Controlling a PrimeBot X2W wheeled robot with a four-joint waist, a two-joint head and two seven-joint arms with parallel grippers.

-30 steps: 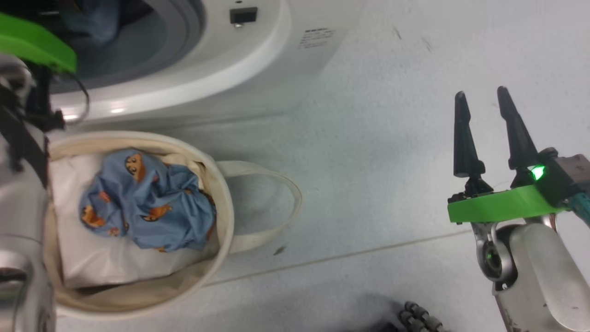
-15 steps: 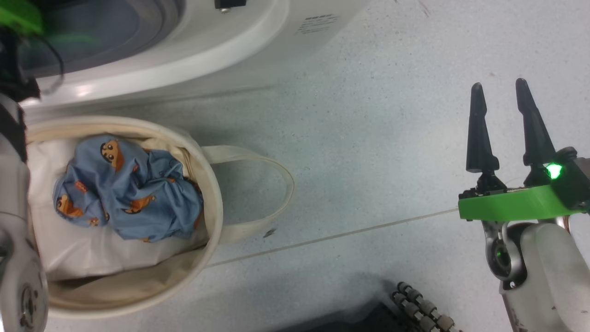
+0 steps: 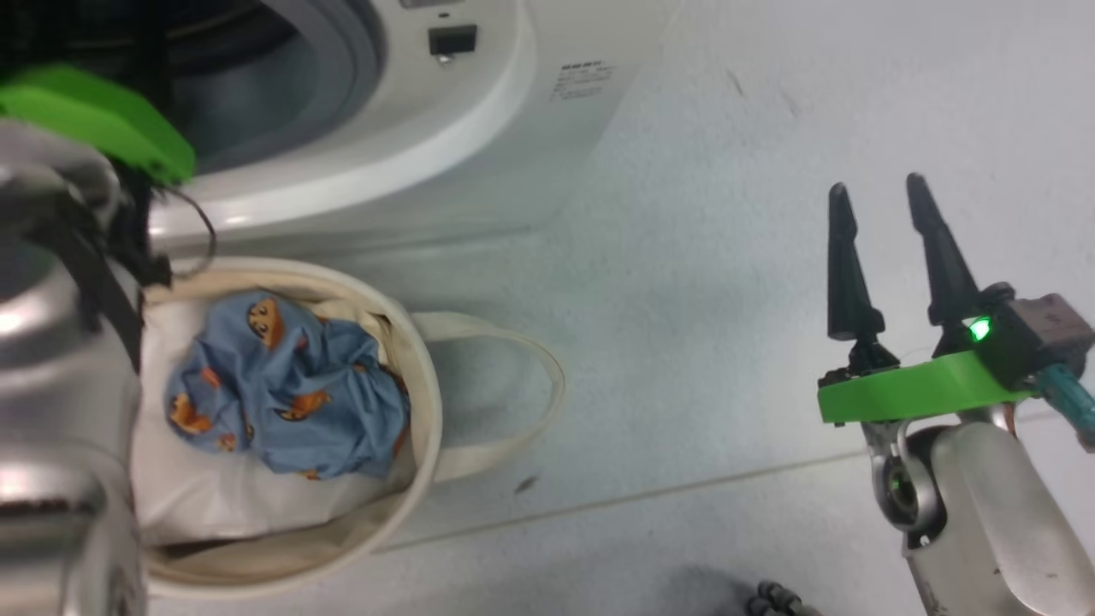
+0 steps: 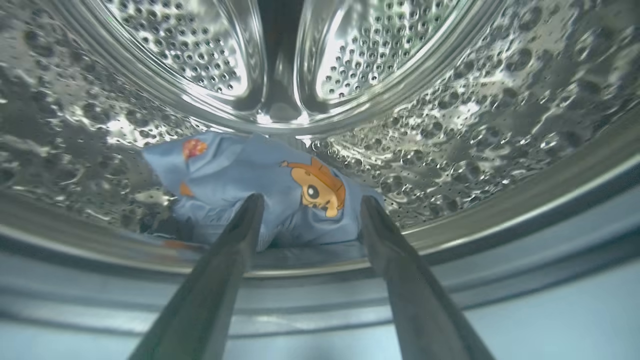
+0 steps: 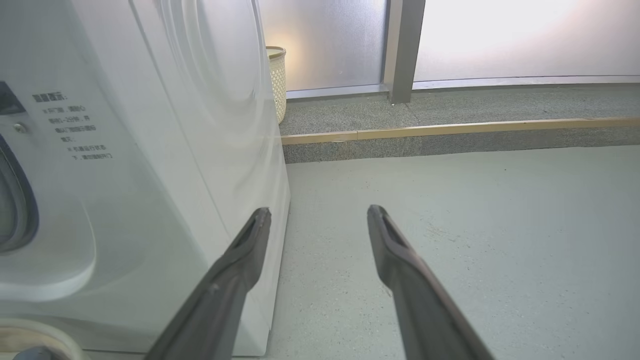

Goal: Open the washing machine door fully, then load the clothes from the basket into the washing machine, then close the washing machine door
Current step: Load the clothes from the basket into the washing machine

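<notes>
L hand (image 4: 310, 215) is spread wide w/ nothing btwn its fingers, poised at the mouth of the steel drum (image 4: 450, 125), just above the grey gasket (image 4: 320, 295). One blue cartoon-print garment (image 4: 280, 175) lies loose in the bottom of the drum right past the fingertips; can't tell if the tips brush it. Prob. put that deep so it won't slide back over the lip.

R hand (image 3: 877, 188) is also wide open & empty, hanging over bare floor (image 3: 684, 342) well to the side of the washer (image 3: 445, 154), likely parked there to stay clear of the loading arm.

Canvas basket (image 3: 428, 402) sits on the floor right against the washer front, handy for short trips. Another crumpled blue garment (image 3: 287, 398) lies in it atop a white cloth (image 3: 197, 505). Loading looks part done: that piece to go, then closing up.
</notes>
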